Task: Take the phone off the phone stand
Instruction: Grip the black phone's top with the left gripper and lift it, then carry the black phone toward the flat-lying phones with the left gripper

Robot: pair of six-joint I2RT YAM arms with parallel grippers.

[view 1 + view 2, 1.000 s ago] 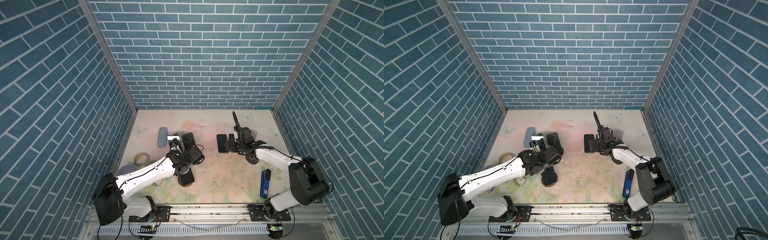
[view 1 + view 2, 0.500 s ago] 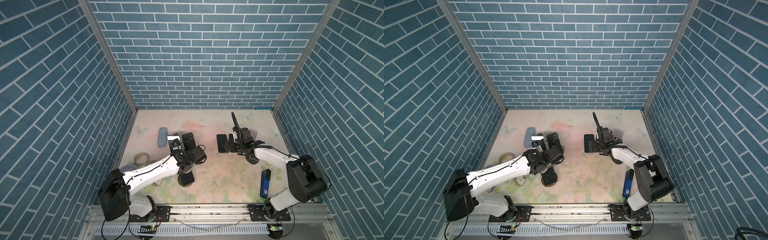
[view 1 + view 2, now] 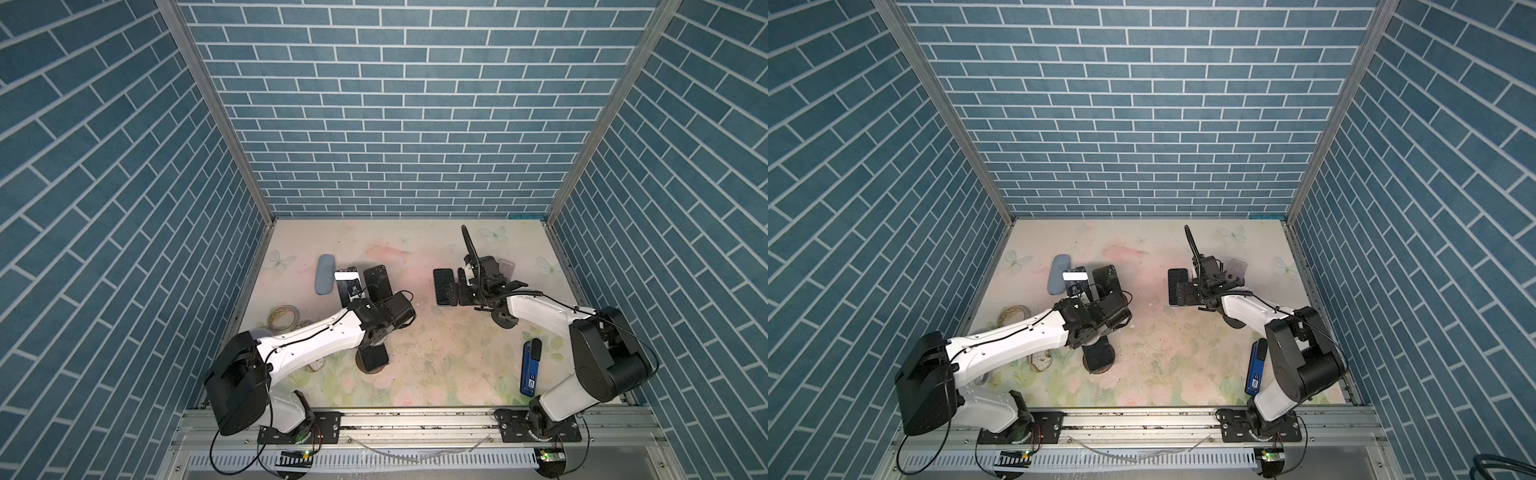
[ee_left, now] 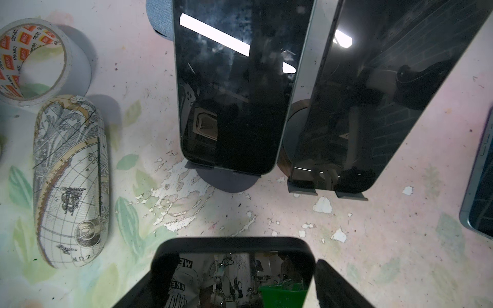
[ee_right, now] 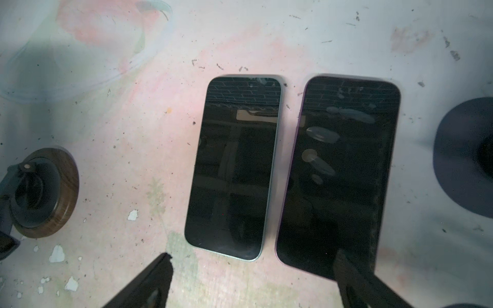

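The phone (image 4: 232,274), black-edged with a mirror-like screen, stands between the two fingers of my left gripper (image 4: 240,262). A thin strip of table shows between its edge and one finger (image 4: 338,288), so the jaws are open. In both top views this phone (image 3: 372,356) (image 3: 1098,353) leans on its round phone stand (image 3: 371,369) under the left wrist. My right gripper (image 5: 253,255) hangs open over two phones lying flat, a green-edged one (image 5: 234,168) and a purple-edged one (image 5: 338,173).
Two more phones on stands (image 4: 234,88) (image 4: 373,93) rise just beyond the left gripper. A map-print glasses case (image 4: 70,181) and a tape roll (image 4: 34,61) lie beside them. A blue-grey case (image 3: 325,274) and a blue device (image 3: 530,368) sit on the floral mat.
My left gripper's jaws have narrowed round the phone on its stand, and the left arm has swung slightly. The right gripper has barely moved.
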